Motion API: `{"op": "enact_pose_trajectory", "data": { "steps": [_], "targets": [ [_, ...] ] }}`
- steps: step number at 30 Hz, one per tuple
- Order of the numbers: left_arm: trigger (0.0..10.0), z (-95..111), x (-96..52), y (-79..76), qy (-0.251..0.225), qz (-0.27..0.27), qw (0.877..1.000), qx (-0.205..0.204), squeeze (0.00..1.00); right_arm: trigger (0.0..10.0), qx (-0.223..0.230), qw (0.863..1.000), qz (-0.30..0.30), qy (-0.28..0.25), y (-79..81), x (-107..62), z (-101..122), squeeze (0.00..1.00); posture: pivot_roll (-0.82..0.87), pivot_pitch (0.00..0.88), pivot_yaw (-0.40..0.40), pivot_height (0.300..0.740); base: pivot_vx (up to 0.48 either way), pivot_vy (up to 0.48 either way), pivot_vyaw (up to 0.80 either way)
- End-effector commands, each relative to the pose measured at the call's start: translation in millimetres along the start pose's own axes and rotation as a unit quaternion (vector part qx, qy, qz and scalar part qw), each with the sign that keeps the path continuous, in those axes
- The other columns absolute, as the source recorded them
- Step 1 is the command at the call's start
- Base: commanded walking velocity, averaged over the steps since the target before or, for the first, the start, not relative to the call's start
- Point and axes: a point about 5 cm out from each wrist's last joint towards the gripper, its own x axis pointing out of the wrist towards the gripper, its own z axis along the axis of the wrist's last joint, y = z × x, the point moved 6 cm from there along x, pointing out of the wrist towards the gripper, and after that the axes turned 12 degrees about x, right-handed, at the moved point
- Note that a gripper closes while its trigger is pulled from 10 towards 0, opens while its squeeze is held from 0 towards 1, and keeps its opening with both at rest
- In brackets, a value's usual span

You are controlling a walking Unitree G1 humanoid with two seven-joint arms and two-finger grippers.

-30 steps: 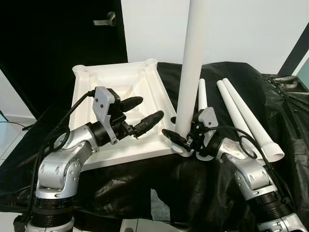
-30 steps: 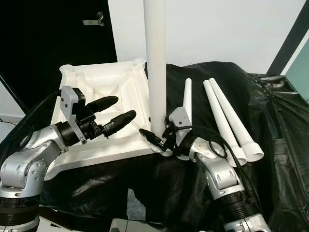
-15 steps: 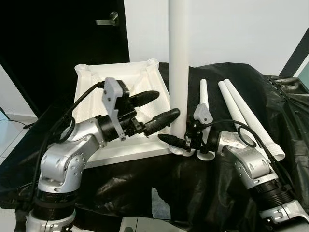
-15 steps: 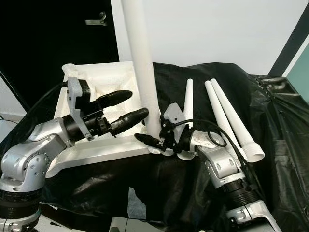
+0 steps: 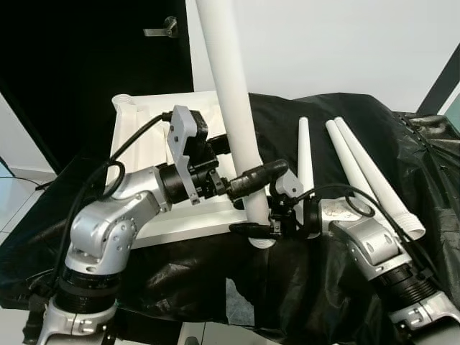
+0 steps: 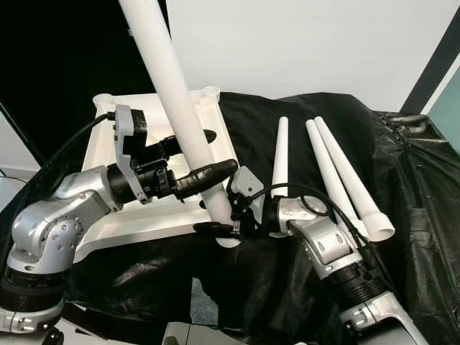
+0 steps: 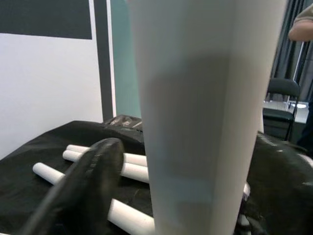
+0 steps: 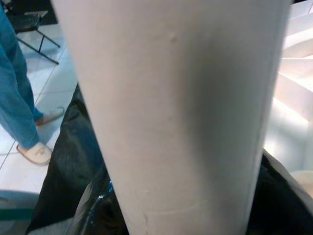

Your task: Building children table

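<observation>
Left of centre: upturned white tabletop on a black sheet, corner sockets up. No readable writing or brand anywhere.

Centre: left gripper straddling a long white table leg, one finger behind, one in front, apparently clasping it mid-shaft. Leg tilted, top leaning toward upper left, flared foot at the tabletop's near edge.

Lower centre: right gripper clamped at that foot.

Right: three spare legs lying side by side on the sheet.
</observation>
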Motion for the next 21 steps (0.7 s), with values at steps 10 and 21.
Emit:
{"op": "enact_pose_trajectory", "data": {
  "steps": [10,21],
  "targets": [
    [0.0,7,-2.9,-24.8,-0.019,-0.124,0.992,-0.008,0.00,10.0,-0.009,1.000,0.014,0.013,-0.5,-1.6,0,0.00,0.12,0.000,-0.033,0.740,0.000,0.000,0.00],
    [10.0,5,6.8,-18.2,0.009,-0.087,0.996,0.004,0.00,10.0,-0.003,1.000,-0.007,-0.016,-5.6,-2.3,10,1.00,0.11,0.000,-0.026,0.740,0.000,0.000,0.00]
  ]
}}
